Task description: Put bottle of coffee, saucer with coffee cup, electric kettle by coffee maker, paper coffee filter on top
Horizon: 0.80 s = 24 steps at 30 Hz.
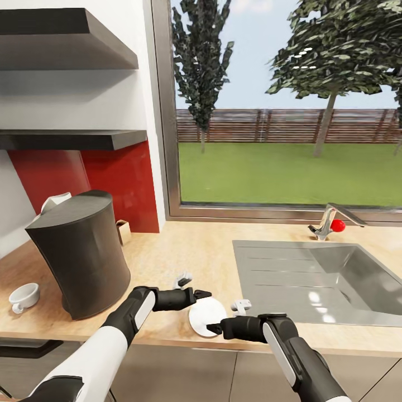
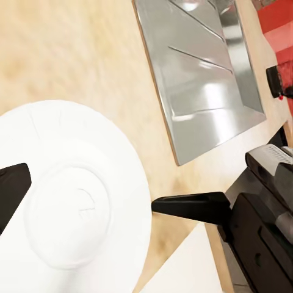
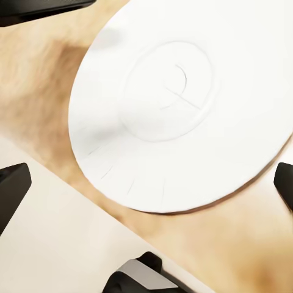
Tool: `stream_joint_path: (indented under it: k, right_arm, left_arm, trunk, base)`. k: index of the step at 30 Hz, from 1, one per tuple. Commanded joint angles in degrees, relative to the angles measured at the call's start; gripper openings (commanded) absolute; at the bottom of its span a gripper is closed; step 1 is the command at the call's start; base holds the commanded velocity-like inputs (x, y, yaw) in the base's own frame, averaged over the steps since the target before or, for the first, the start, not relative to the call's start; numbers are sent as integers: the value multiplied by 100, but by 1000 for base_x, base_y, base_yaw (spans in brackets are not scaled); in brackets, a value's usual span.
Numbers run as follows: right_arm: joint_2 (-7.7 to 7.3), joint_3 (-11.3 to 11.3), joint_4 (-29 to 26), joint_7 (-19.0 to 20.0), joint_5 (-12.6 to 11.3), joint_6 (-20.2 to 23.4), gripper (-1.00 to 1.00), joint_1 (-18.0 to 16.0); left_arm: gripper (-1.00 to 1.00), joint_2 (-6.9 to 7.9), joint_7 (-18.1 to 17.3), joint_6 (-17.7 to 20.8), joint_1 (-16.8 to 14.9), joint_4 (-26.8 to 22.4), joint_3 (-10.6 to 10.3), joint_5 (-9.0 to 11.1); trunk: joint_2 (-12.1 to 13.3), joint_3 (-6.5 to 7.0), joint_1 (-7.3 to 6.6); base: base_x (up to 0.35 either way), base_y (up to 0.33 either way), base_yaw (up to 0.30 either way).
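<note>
The saucer [image 1: 207,316] lies flat on the worktop [image 1: 184,257] near its front edge, between the two end effectors. The left end effector [image 1: 202,292] hovers just above its far rim, fingers spread wide. The right end effector [image 1: 214,328] sits at its near rim, fingers also wide apart. The coffee maker [image 1: 81,254] and cup [image 1: 24,296] stand beyond the left end effector; the sink [image 1: 318,279] lies beyond the right.

Maker [image 1: 84,254]: dark grey, upright, left of frame on the counter.
Cup [image 1: 24,296]: white, upright, lower left beside the maker.
Saucer [image 1: 207,316]: white, flat, lower centre near the counter edge.
</note>
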Motion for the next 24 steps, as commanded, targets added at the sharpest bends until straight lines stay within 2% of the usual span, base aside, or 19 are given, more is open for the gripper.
stream_joint_path:
  k: [1,24]
  right_arm:
    - [-3,5,-5,0,-14,26,100,-6]
    - [0,5,4,0,-14,26,100,-6]
  left_arm:
    - [100,-2,-4,38,-5,-1,8,15]
    - [100,12,0,77,-5,5,7,54]
  trunk:
    - [-14,-14,4]
    - [-14,-14,4]
  base:
    - [0,0,0]
    - [0,0,0]
